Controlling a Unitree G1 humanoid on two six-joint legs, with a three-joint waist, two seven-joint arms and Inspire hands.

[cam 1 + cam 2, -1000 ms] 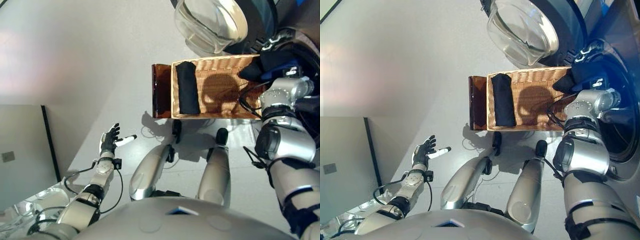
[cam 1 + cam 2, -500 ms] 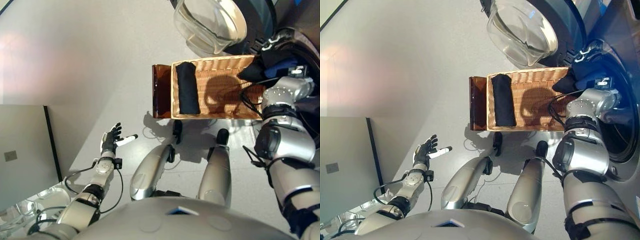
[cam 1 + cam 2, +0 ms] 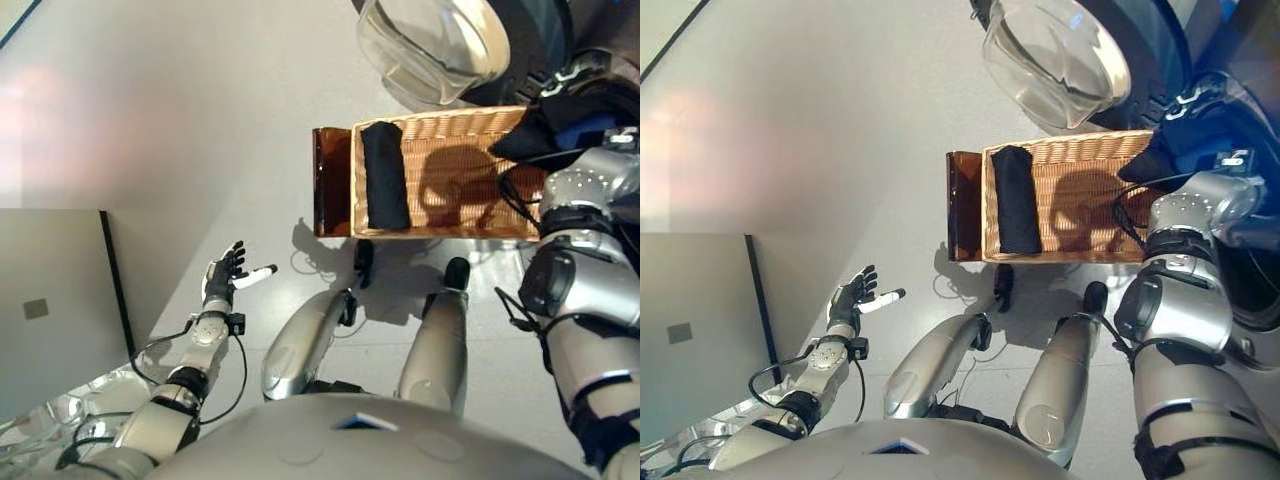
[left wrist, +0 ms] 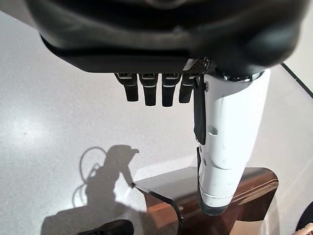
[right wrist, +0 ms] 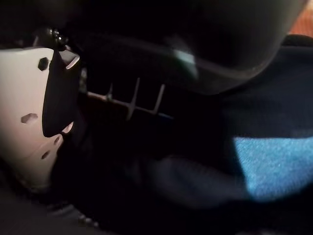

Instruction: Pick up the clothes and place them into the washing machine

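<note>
While my right hand [image 5: 29, 112] is buried in a dark navy garment with a blue patch [image 3: 560, 128] at the washing machine's round opening [image 3: 1230, 120], I cannot tell its grip. My left hand [image 3: 222, 280] hangs spread, empty. A folded black cloth [image 3: 385, 188] lies in the woven wicker basket [image 3: 450, 222].

Wicker basket [image 3: 470, 175] sits on the pale grey floor [image 3: 200, 130], rectangular and open at the top. A brown translucent panel [image 3: 330, 180] stands upright against the basket's left end, touching it. A large grey flat panel [image 3: 50, 320] lies at the far left, with a dark strip [image 3: 112, 270] along its edge and a small square mark [image 3: 36, 308] on its face.
</note>
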